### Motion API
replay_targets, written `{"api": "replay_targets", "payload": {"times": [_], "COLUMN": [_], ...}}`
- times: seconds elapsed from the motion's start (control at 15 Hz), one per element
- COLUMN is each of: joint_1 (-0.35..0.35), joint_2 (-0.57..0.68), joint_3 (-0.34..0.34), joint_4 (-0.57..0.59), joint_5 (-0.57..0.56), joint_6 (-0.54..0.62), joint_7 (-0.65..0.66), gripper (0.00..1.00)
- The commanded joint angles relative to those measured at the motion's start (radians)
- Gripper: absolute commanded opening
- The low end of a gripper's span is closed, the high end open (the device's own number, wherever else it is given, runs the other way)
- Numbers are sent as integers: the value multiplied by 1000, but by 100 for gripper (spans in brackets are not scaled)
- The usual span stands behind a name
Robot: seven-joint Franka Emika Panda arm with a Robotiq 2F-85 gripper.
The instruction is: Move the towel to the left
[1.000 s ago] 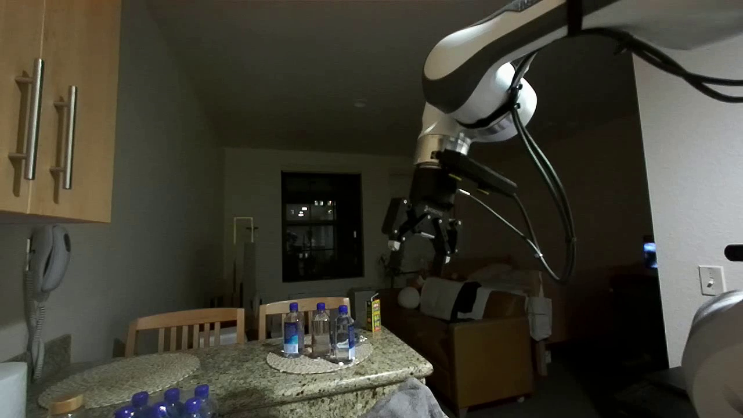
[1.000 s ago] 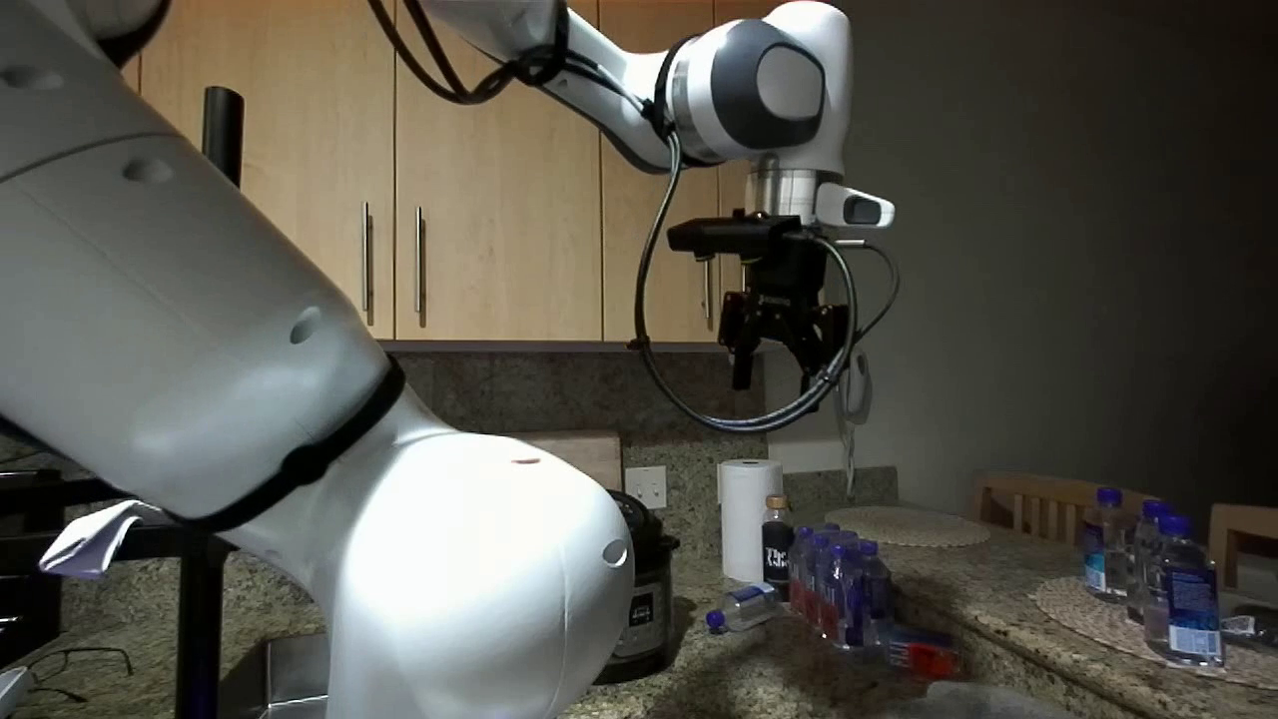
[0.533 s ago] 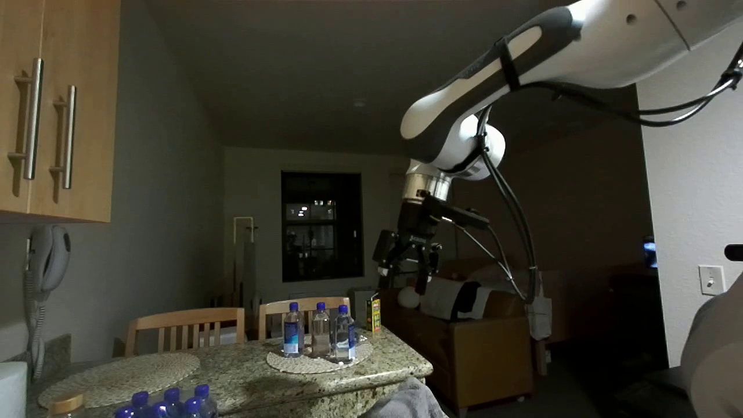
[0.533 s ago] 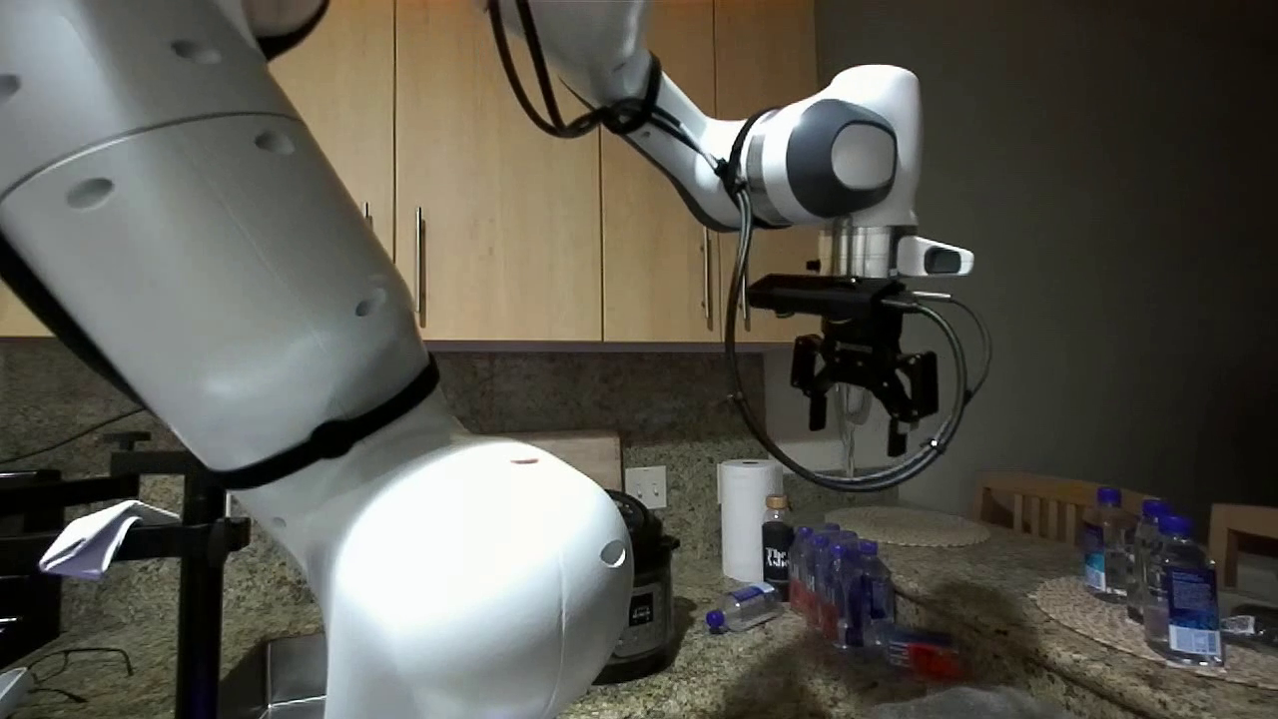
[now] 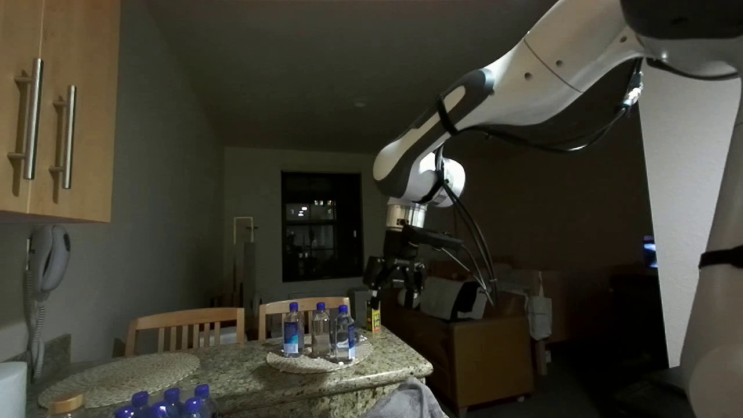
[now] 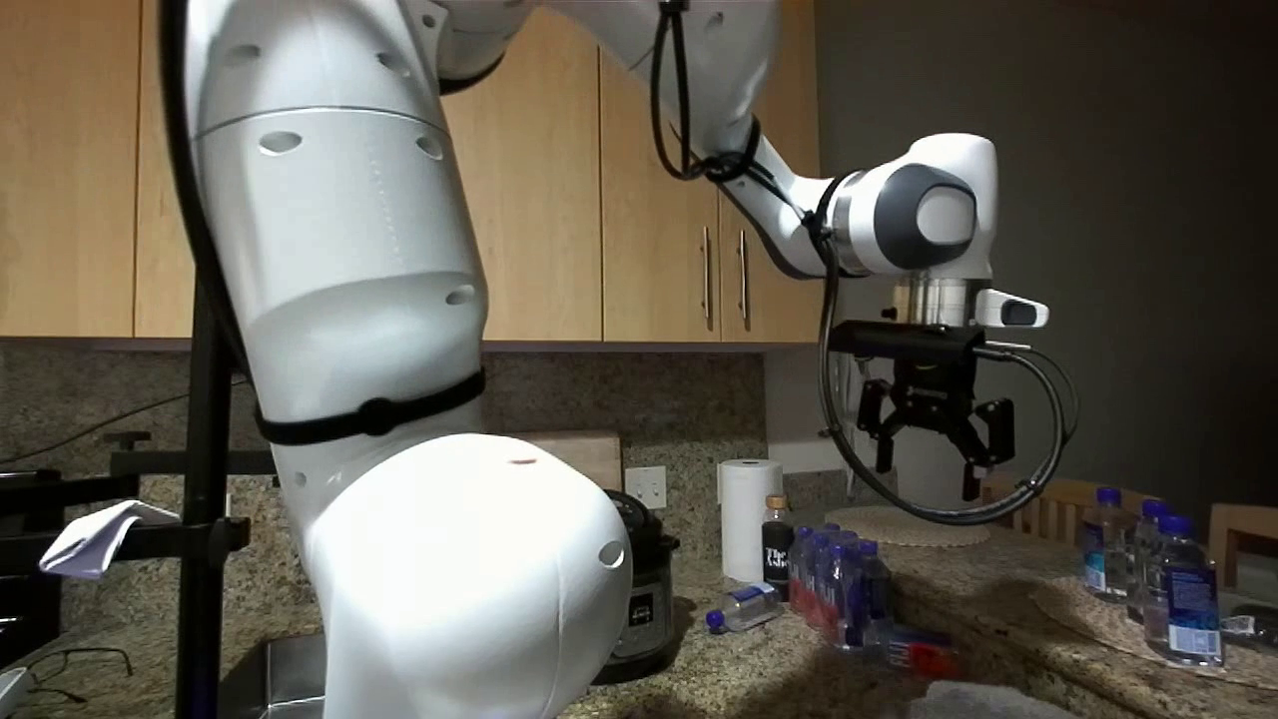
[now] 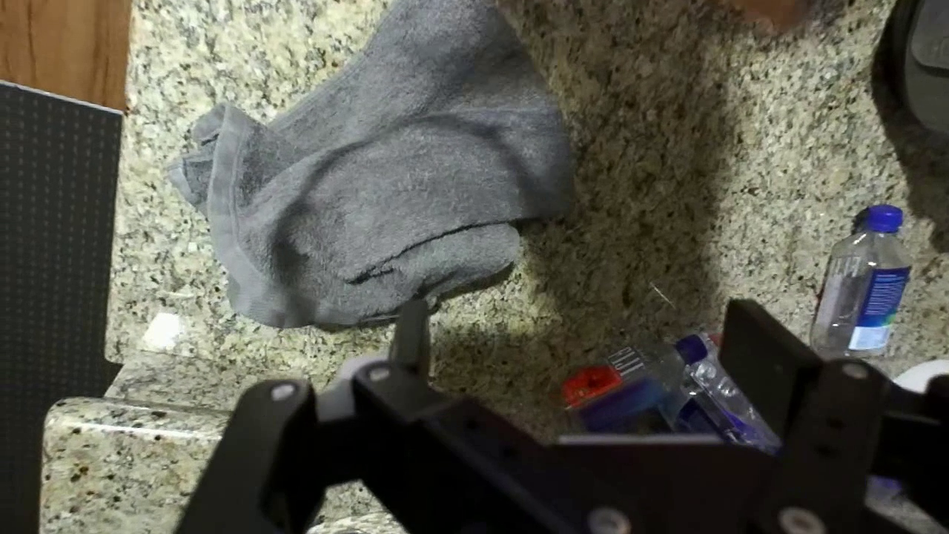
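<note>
Pale wooden wall cabinets (image 6: 539, 200) hang above a speckled stone counter (image 7: 778, 170). The robot arm (image 5: 511, 96) reaches out over it. On the counter lies the grey towel (image 7: 400, 178), loosely folded and near the edge in the wrist view; both exterior views catch only part of it, at the bottom. The gripper (image 6: 928, 469) hangs above, apart from the towel. A cluster of bottles (image 6: 839, 589) sits on the same counter, with a lone bottle (image 6: 744, 607) on its side near it. The fingers (image 7: 413, 337) are spread wide and have hold of nothing. I judge the job to be only at the approach: lowering, grasping, shifting the towel left and letting go all remain, the exact end spot unclear
</note>
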Motion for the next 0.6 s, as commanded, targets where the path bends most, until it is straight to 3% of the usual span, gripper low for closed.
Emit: {"api": "replay_targets", "payload": {"times": [0.0,0.53], "joint_1": [-34,-111], "joint_2": [134,278], "joint_3": [7,-17], "joint_4": [118,239], "joint_5": [-17,-24], "joint_6": [-19,66], "joint_7": [-7,26], "gripper": [100,100]}}
